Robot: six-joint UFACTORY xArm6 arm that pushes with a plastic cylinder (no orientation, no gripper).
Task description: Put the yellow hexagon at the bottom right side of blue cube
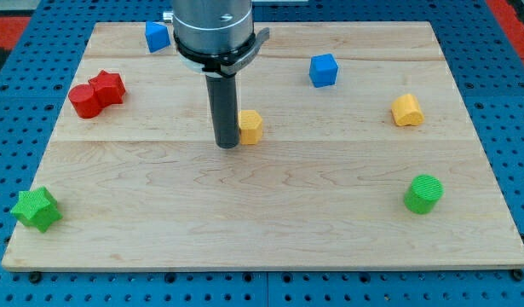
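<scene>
The yellow hexagon (250,125) lies near the board's middle, slightly toward the view's top. My tip (227,145) stands right against its left side, touching or nearly touching. A blue cube (324,70) sits up and to the right of the hexagon, well apart from it. A second blue block (157,37) sits at the view's top left, partly beside the arm's body. The rod hides part of the hexagon's left edge.
A red cylinder (85,101) and a red star-shaped block (108,87) touch each other at the left. A green star (35,209) lies at the bottom left, a green cylinder (424,193) at the lower right, another yellow block (406,110) at the right. The wooden board (262,230) ends in blue pegboard.
</scene>
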